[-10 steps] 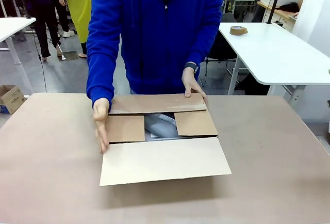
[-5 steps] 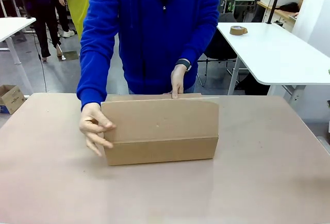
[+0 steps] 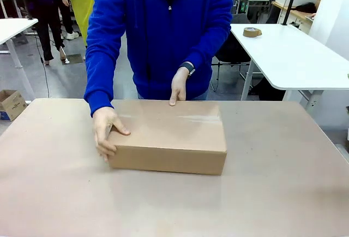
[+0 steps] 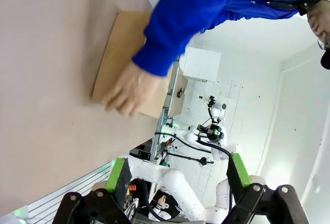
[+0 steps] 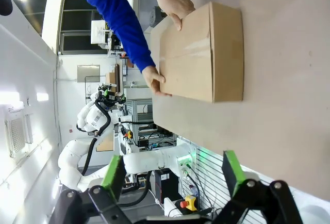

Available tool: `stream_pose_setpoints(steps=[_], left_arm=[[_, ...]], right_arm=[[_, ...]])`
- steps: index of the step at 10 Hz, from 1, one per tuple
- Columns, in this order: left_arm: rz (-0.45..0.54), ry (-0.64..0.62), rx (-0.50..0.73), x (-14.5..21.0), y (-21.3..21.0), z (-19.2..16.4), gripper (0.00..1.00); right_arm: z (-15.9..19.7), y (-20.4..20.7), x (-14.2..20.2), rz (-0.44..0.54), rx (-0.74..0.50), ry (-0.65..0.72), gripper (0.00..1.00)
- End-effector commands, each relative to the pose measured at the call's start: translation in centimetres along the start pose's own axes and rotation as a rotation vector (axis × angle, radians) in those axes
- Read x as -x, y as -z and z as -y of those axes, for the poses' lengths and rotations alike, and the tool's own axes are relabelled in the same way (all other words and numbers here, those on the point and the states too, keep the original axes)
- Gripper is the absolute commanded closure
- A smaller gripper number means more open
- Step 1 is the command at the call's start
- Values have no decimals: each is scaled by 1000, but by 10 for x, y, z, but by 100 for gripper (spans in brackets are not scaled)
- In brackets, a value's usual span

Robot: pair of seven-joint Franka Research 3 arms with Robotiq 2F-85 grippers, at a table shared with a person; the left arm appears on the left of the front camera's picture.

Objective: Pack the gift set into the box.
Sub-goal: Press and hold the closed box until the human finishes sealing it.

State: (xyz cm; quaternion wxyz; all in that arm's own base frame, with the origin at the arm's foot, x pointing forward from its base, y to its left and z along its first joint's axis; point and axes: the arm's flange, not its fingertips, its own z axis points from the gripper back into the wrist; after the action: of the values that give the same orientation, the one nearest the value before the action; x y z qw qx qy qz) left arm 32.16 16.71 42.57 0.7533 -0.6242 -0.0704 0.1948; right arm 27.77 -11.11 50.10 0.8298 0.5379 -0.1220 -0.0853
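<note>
Work surface: a flat bench with a matte beige-brown top (image 3: 49, 193) spans the near field of the front view. Behind it stands a person in a blue zip-front jacket (image 3: 163, 35), with a dark wristwatch (image 3: 188, 67) at one cuff. Far right: a white rectangular table (image 3: 294, 62) carries a roll of brown packing tape (image 3: 252, 32). Far left, on the grey floor (image 3: 71, 81), sits a small brown cardboard carton with printed marks (image 3: 11, 104), near a second white table (image 3: 13, 28).

Box (image 3: 174, 138) shut w/ person's hands (image 3: 106, 130) on it.
</note>
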Motion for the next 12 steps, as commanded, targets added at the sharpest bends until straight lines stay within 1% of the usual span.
stream_pose_setpoints(steps=[1, 9, 10, 11, 12], left_arm=[[0, 7, -4, 3, 0, 0, 2], [0, 7, -4, 3, 0, 0, 2], [0, 0, 0, 0, 0, 0, 2], [-241, 135, -20, 1, 41, 17, 2], [-368, 287, 48, 2, 87, 34, 2]], right_arm=[[-1, 2, -1, 7, -22, -26, 0], [-1, 2, -1, 7, -22, -26, 0], [0, 0, 0, 0, 0, -1, 0], [-15, 34, -20, -75, 25, -160, 0], [-33, 85, -40, -202, 57, -387, 0]])
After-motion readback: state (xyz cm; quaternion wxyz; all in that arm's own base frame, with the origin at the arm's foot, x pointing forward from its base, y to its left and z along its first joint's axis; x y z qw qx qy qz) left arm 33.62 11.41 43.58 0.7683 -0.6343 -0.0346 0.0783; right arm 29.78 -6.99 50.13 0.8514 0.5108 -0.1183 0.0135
